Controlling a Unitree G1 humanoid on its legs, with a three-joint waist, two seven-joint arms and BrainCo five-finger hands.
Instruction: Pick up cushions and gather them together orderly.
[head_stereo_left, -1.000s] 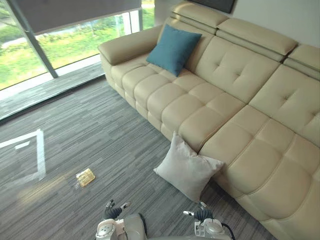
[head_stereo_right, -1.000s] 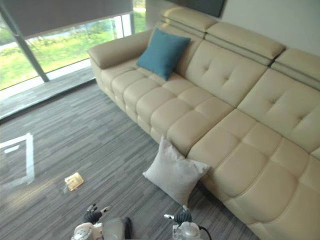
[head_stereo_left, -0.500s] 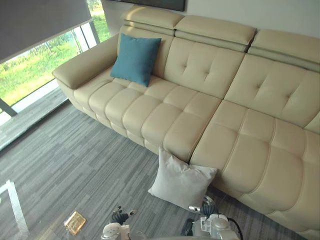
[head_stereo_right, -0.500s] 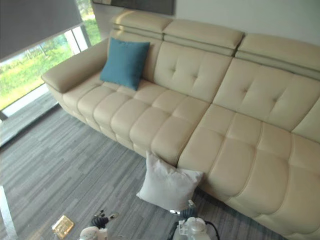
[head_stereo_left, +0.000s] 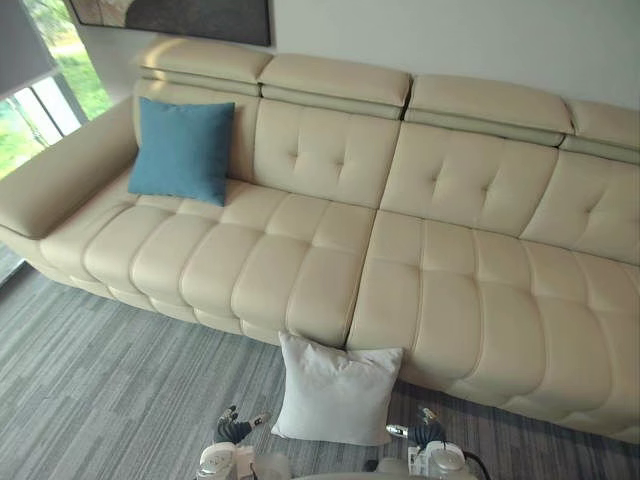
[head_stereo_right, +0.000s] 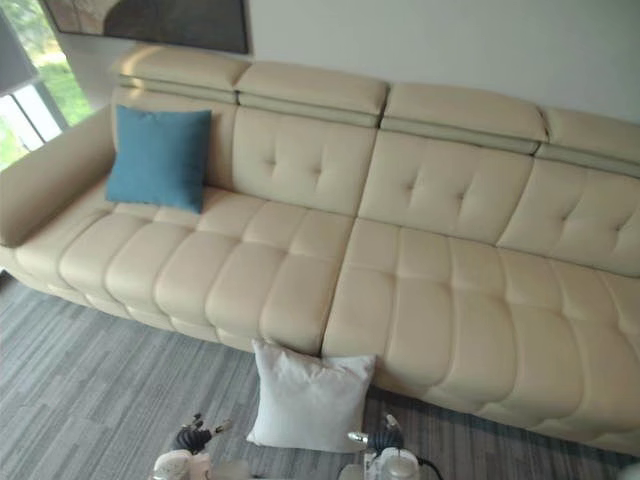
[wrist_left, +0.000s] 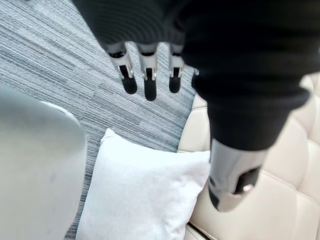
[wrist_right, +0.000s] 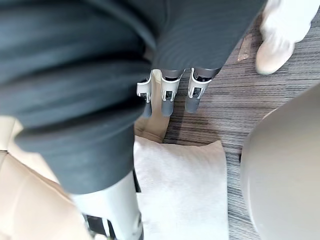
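A pale grey cushion (head_stereo_left: 333, 390) leans upright on the carpet against the front of the cream sofa (head_stereo_left: 420, 270). A blue cushion (head_stereo_left: 182, 150) stands against the sofa's backrest near its left armrest. My left hand (head_stereo_left: 238, 428) hangs low at the near edge, just left of the grey cushion, with straight fingers (wrist_left: 148, 80) and nothing in it. My right hand (head_stereo_left: 424, 435) hangs at the cushion's lower right, apart from it, its fingers (wrist_right: 169, 95) straight and empty. The grey cushion (wrist_left: 145, 195) also lies below both hands in the wrist views (wrist_right: 182, 190).
Grey striped carpet (head_stereo_left: 110, 370) spreads to the left of the grey cushion. A window (head_stereo_left: 40, 80) stands at the far left behind the armrest. A dark framed picture (head_stereo_left: 180, 15) hangs on the wall above the sofa. A person's white shoe (wrist_right: 277, 35) stands on the carpet.
The whole picture has swung to the right, so the camera has turned toward the sofa. The small yellow thing on the floor has left the view. Both hands stay low and empty.
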